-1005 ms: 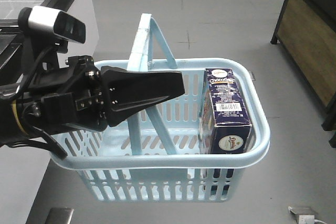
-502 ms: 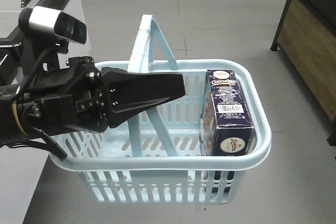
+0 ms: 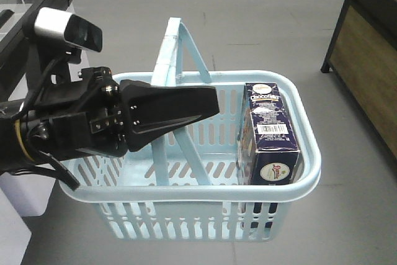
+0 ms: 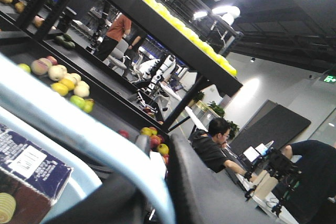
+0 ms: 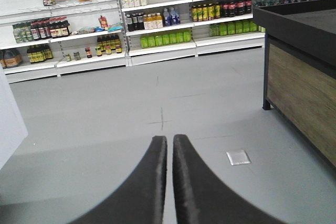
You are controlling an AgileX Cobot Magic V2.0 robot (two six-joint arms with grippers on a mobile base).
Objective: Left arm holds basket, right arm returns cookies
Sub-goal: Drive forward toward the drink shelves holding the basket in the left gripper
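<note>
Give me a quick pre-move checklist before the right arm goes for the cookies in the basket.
1. Left gripper closed on the basket handle: ok, the basket hangs level above the floor.
2. Cookies present: ok, upright in the basket's right end against the wall.
3. Top of the box free to grasp: ok, nothing covers it.
4. Right gripper empty: ok, jaws together with nothing between.
5. Right gripper open for a grasp: not ok, jaws are closed.
6. Right gripper's position relative to the basket: cannot tell, its camera shows only floor and shelves.
</note>
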